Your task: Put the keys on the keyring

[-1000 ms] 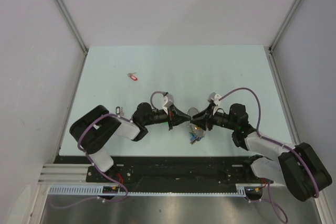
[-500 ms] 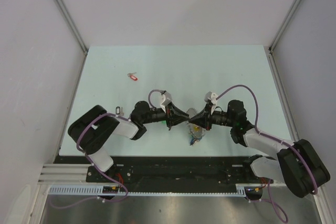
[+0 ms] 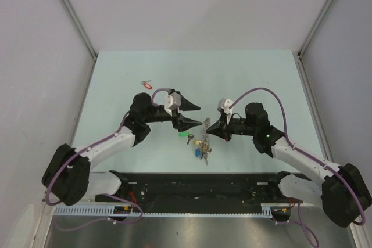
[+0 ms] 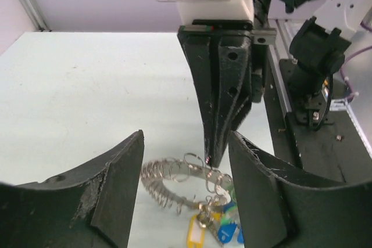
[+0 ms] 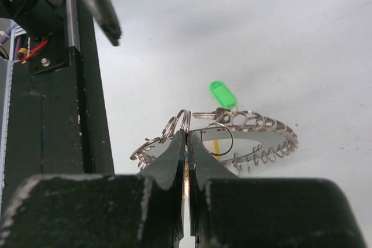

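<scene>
1. Two grippers meet over the table (image 3: 261,79): the right gripper (image 5: 186,139) is pressed together on the rim of the keyring (image 5: 264,137), probably steadying it for threading.
2. The left gripper (image 3: 196,115) stands spread and empty just beside it, seemingly free to fetch a key.
3. The keyring is a silvery coiled hoop with blue and yellow tags (image 4: 216,230) bunched on it; a green-tagged key (image 5: 221,93) lies apart from it on the table.

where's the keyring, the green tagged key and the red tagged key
keyring (image 5: 268,125), right wrist view, on its coiled far side
green tagged key (image 5: 221,93), right wrist view, on the green tag
red tagged key (image 3: 147,85), top view, on the red tag
</scene>
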Motion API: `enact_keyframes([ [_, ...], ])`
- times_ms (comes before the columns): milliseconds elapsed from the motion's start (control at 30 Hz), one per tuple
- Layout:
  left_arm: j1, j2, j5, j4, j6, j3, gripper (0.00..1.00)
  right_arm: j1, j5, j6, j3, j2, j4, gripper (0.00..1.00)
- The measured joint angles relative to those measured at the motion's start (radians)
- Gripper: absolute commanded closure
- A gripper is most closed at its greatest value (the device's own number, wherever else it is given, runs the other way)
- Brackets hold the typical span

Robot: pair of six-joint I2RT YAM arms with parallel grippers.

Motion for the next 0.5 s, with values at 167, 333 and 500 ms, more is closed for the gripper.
enact_keyframes([
  [167,-0.002,-0.08,0.009,-0.283,0.206,0.026,0.36,0.025,0.048,-0.051,0.055,-0.025,-0.135,1.0],
  [333,-0.018,-0.057,0.015,-0.525,0.361,0.07,0.39,0.055,0.078,-0.089,0.111,-0.047,-0.237,1.0],
  [500,-0.026,-0.04,0.041,-0.633,0.451,0.091,0.41,0.068,0.082,-0.123,0.161,-0.047,-0.325,1.0],
])
